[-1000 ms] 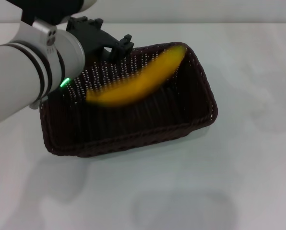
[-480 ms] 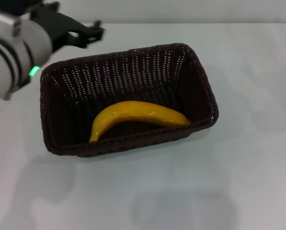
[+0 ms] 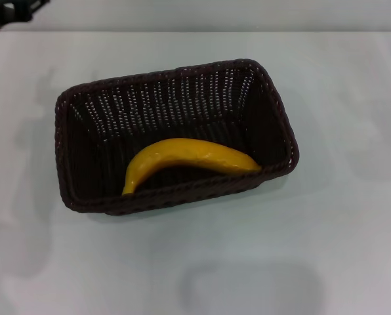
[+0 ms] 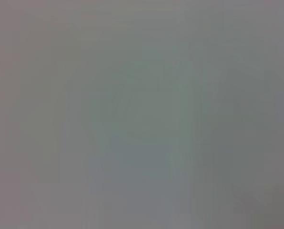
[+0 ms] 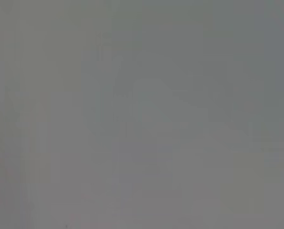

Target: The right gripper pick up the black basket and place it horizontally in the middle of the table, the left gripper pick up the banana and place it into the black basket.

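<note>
The banana (image 3: 185, 159) lies curved along the floor of the black basket (image 3: 277, 125), close to the basket's near long wall, its dark stem tip toward the right end wall. The basket sits lengthwise across the middle of the desk (image 3: 353, 249), slightly skewed. Judged from this layout, both steps of the task look done: basket placed, banana inside it.

Only a dark scrap of the left claw (image 3: 17, 9) shows, at the far left corner of the head view, well apart from the basket; whether its fingers are apart or together cannot be told. The banana lies nearer the robot and to the right of that claw, with the basket's far wall between them. The right claw is not in view. Both wrist views show only a blank grey surface.

What likely remains is parking the arms without disturbing the basket.
</note>
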You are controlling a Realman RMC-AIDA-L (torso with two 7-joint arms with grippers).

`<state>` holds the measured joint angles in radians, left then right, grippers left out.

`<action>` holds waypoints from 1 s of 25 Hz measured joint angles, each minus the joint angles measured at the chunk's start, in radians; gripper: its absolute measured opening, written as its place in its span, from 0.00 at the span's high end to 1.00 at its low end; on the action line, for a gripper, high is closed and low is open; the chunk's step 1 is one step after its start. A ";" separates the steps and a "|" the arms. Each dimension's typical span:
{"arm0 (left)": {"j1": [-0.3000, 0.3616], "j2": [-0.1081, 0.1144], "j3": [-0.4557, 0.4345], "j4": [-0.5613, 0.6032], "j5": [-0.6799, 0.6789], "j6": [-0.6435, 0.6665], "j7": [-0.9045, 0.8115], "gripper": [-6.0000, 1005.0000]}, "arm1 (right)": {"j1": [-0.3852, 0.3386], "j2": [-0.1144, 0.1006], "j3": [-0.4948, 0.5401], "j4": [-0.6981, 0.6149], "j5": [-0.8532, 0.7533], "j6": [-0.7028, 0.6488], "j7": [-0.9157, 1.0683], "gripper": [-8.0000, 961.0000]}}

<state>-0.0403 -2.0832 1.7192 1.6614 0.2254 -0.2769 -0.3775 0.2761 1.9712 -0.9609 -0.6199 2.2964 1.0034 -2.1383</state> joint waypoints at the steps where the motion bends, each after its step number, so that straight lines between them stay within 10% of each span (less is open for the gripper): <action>1: 0.001 0.000 -0.014 -0.035 -0.009 0.072 -0.009 0.12 | 0.000 0.000 0.000 0.000 0.000 -0.006 0.000 0.19; 14: -0.067 0.003 -0.114 -0.549 -0.137 1.127 0.067 0.11 | 0.013 0.004 0.034 0.027 0.007 -0.049 0.000 0.19; 25: -0.066 -0.003 -0.088 -0.706 -0.348 1.199 0.358 0.11 | 0.022 0.016 0.039 0.038 0.006 -0.057 0.000 0.19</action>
